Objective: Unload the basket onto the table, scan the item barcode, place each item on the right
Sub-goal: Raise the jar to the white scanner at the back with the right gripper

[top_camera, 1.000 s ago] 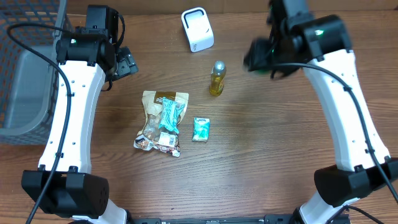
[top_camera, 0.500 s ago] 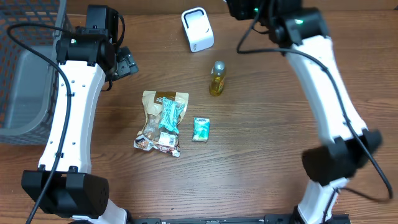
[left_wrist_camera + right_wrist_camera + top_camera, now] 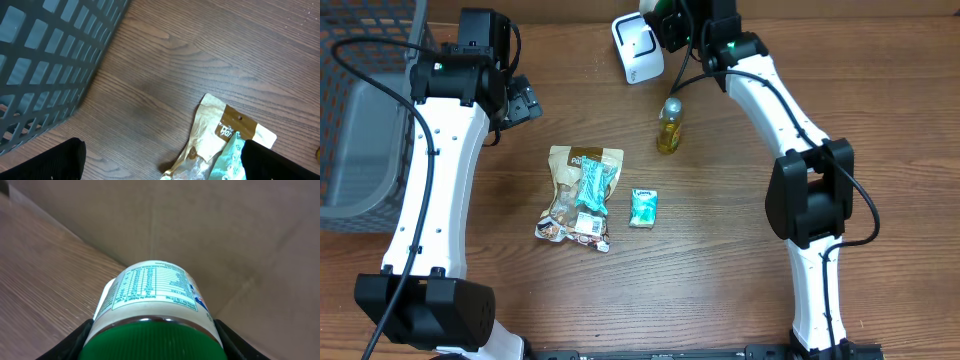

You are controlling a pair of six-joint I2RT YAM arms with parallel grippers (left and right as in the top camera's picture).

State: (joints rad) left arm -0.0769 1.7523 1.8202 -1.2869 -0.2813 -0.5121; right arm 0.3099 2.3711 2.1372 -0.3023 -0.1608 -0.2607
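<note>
Jar [image 3: 152,292] is gripped by the right gripper [image 3: 152,342] at 12 o'clock on the table [image 3: 720,270], up at the far edge. It is clamped between the two fingers [image 3: 75,341], which are pressed on either side just behind the green lid [image 3: 155,340]. In the right wrist view the lid is turned toward the camera, and a white label with a nutrition panel is seen on the upper side of the jar. The scanner [image 3: 638,47], a white box, is set just beside the gripper at its 9 o'clock side. Whether a barcode is turned toward the scanner cannot be told.

The left gripper [image 3: 525,103] is held at 10 o'clock with its jaws spread wide and nothing between them. A dark mesh basket [image 3: 45,60] is seen at 9 o'clock, on the table at its left edge.

A yellow bottle [image 3: 669,128] is laid at about 1 o'clock from the centre, well apart from the scanner. A snack bag [image 3: 582,192] is laid at 8 o'clock, and a teal packet [image 3: 643,207] is placed just beside it at 3 o'clock of the bag, not touching it.
</note>
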